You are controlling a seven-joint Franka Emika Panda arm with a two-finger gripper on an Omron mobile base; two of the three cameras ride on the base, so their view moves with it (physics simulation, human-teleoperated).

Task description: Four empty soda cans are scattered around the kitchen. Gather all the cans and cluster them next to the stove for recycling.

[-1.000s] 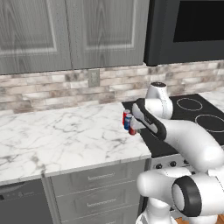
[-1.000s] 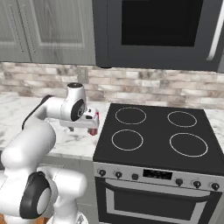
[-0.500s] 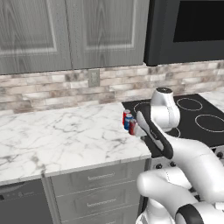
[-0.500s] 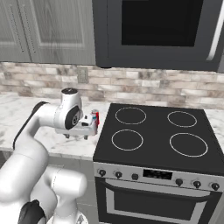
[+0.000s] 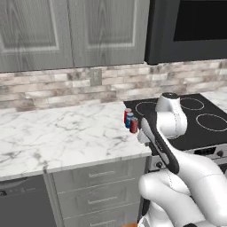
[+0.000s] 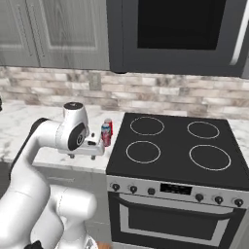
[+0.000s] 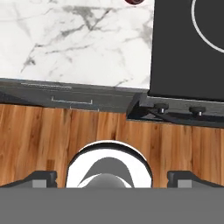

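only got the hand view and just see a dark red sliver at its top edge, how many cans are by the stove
Observer: Three small upright metal soda cans that I can count, clustered on the white marble counter.
Operator: how close to the stove
Observer: Right beside the left edge of the black glass cooktop, standing on the counter, not on the glass.
Operator: any blue one
Observer: Yes, the middle can is blue; the other two are red.
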